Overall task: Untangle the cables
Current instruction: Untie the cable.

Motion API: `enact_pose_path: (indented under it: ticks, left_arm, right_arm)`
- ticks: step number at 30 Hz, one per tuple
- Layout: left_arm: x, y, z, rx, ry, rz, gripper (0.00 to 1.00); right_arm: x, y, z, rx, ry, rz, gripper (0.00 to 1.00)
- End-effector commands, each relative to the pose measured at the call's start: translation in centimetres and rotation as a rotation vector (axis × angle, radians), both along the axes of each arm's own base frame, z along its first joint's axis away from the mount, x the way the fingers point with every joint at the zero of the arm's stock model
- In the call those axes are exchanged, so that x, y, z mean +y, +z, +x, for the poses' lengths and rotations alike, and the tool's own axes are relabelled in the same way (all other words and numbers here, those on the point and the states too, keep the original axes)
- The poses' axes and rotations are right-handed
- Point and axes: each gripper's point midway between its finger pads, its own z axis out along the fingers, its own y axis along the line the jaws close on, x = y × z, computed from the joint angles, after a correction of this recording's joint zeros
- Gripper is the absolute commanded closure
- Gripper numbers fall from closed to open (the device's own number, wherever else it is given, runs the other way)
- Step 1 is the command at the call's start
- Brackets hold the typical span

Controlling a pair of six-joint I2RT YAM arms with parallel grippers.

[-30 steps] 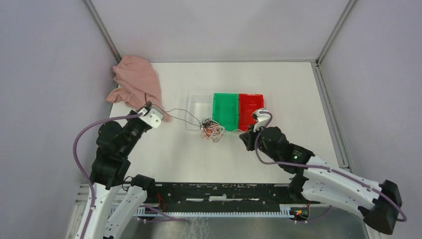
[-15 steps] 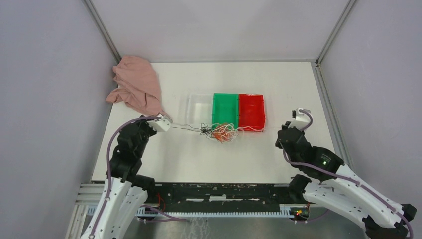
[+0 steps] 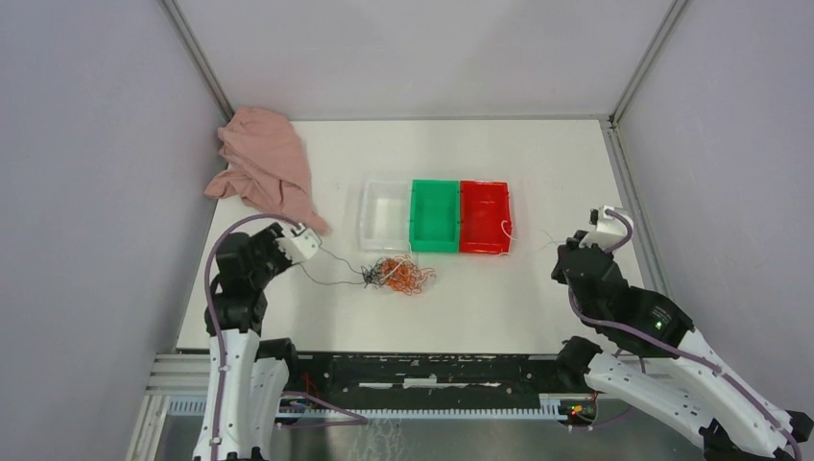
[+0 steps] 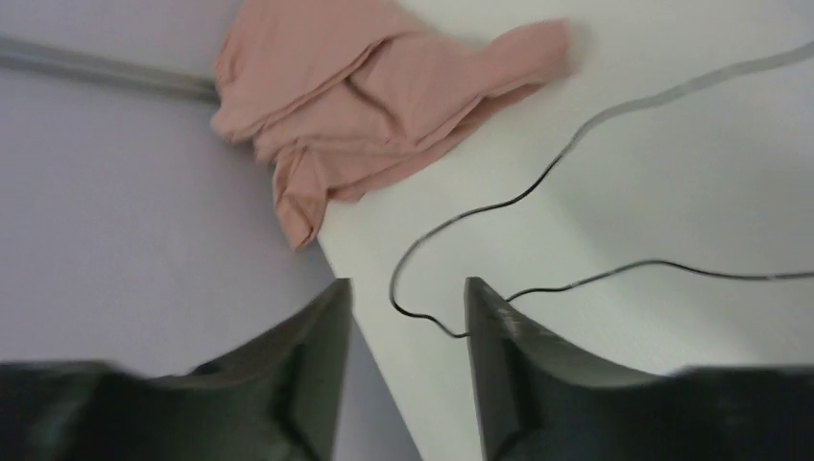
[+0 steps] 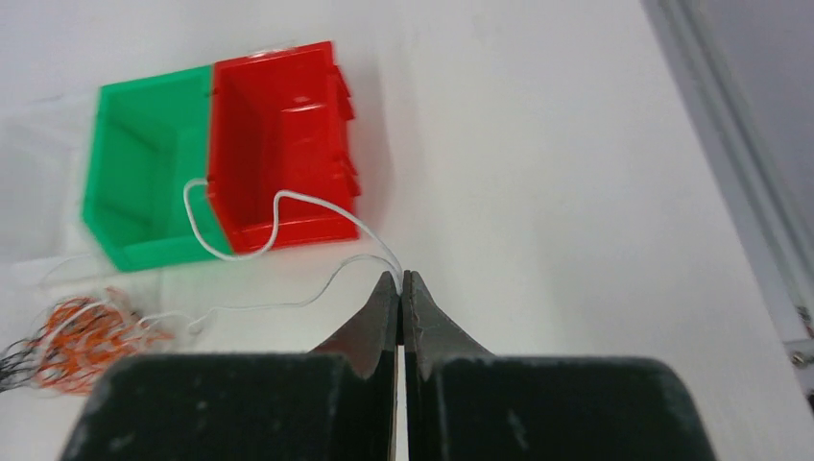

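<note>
The right gripper (image 5: 400,279) is pinched together on a white cable (image 5: 279,196). The left gripper (image 4: 408,288) stands apart, and a black cable (image 4: 394,286) passes between its fingers.

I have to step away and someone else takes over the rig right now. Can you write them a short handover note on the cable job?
Left tool: open. A black wire hangs loose in the air between its fingers, not clamped.
Right tool: shut on a white wire partway along; its loose tail curls over the red bin, and the other strand runs in front of the bins to the wad.
Cables: orange-and-black wad on the table, just on the near side of the clear bin and green bin.
Done: one black and one white strand drawn out sideways.
Left: the wad is knotted and no strand is fully free.
</note>
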Motion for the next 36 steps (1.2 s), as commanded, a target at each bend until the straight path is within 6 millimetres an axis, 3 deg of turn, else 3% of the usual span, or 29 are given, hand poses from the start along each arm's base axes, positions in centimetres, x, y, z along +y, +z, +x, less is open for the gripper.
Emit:
enact_pose_path:
  ticks: [1,2,3,8,12,16,19,24,27,31,36]
  left_arm:
    - [-6.3,0.7,-2.4,0.075,-0.338,-0.116,0.2]
    - [-7.2,0.5,-3.0,0.097,-0.384,-0.142,0.05]
    - [-8.4,0.7,-3.6,0.108,-0.438,-0.177,0.0]
    - [-12.7,4.0,-6.8,0.155,-0.658,-0.327,0.01]
    - [-15.8,9.3,-8.4,0.141,-0.792,-0.511,0.0]
    - [-18.0,13.9,-10.2,0.127,-0.918,-0.66,0.01]
    - [-18.8,15.2,-11.1,0.132,-0.97,-0.727,0.02]
    - [-19.1,14.6,-10.9,0.151,-0.965,-0.803,0.03]
    - [-19.1,14.3,-10.0,0.168,-0.927,-0.868,0.05]
    - [-18.6,13.9,-6.2,0.173,-0.745,-1.032,0.06]
    - [-20.4,13.3,-5.3,0.236,-0.676,-1.15,0.07]
  right_arm:
    - [5.9,5.4,1.3,-0.108,0.262,0.139,1.0]
    - [7.4,6.8,1.4,-0.125,0.33,0.177,1.0]
    - [9.0,7.8,1.3,-0.124,0.397,0.206,1.0]
    - [16.7,12.5,0.8,-0.095,0.701,0.334,1.0]
    - [22.1,15.7,0.1,-0.072,0.881,0.494,1.0]
    - [26.2,18.5,0.1,-0.053,0.988,0.657,1.0]
    - [29.0,20.3,0.7,-0.046,1.034,0.771,1.0]
    - [32.5,22.9,1.6,-0.057,1.064,0.926,1.0]
    - [34.3,22.9,1.8,-0.049,1.067,0.938,1.0]
    - [36.0,22.1,1.9,-0.047,1.055,0.914,1.0]
    - [36.7,20.2,2.5,-0.038,1.006,0.853,1.0]
